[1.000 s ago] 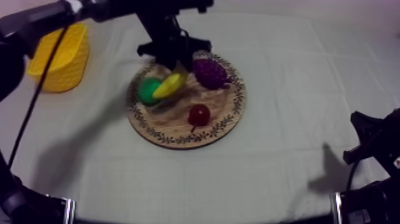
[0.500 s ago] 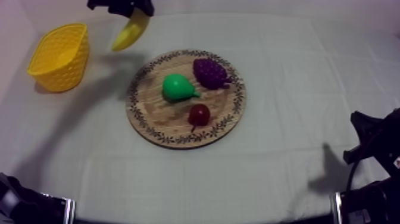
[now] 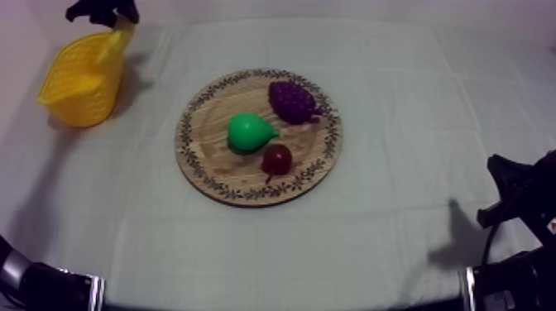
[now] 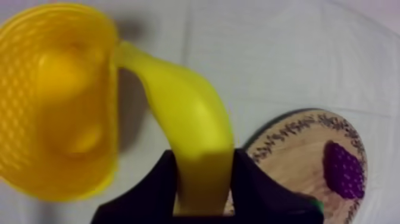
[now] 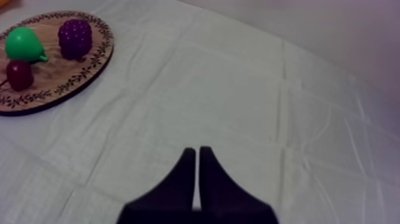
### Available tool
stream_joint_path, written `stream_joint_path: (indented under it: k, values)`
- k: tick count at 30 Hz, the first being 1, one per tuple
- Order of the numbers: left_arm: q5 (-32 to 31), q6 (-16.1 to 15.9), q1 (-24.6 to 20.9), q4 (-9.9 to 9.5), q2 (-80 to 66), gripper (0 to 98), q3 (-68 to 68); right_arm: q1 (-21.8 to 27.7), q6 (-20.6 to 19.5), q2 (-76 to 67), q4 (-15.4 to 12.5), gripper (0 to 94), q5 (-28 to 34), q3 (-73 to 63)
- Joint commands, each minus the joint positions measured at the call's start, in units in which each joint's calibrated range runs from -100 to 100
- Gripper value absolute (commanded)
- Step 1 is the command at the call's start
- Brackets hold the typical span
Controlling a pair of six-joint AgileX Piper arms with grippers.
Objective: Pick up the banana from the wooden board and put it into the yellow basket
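Transport step: left pincer (image 3: pixel 116 13) clamped on banana (image 4: pixel 190 113), upper left of frame, tip at basket (image 3: pixel 83 99) rim. Next: centre over basket, then open.

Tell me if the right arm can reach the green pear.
Probably yes: only bare grey-white cloth lies between the shut right claw and the green toy pear on the round wooden board.

The left gripper (image 4: pixel 205 165) hides one end of the curved yellow banana (image 4: pixel 190 113). An edge crops the round, pattern-rimmed wooden board (image 4: pixel 291 149).
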Motion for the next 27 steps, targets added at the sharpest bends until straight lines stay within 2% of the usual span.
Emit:
stream_joint_path:
  k: [1,10,18,21,27]
  values:
    - [0.0,-0.6,-2.9,0.07,1.1,21.5,-1.5,0.0,0.0,0.0,0.0,0.4,0.0,0.0]
    - [0.0,-2.1,-9.5,-0.41,7.6,21.9,-6.3,0.0,0.0,0.0,0.0,0.4,0.0,0.0]
    - [-1.2,-3.0,-12.2,-0.54,12.6,23.7,-9.0,0.0,0.0,0.0,0.0,0.4,0.0,0.0]
    - [-2.1,-3.4,-12.7,-0.30,13.8,28.4,-9.5,0.0,0.0,0.0,0.0,0.4,0.0,0.0]
    - [-4.7,-5.7,-13.4,1.74,14.5,46.7,-9.0,0.0,0.0,0.0,0.0,0.4,0.0,0.0]
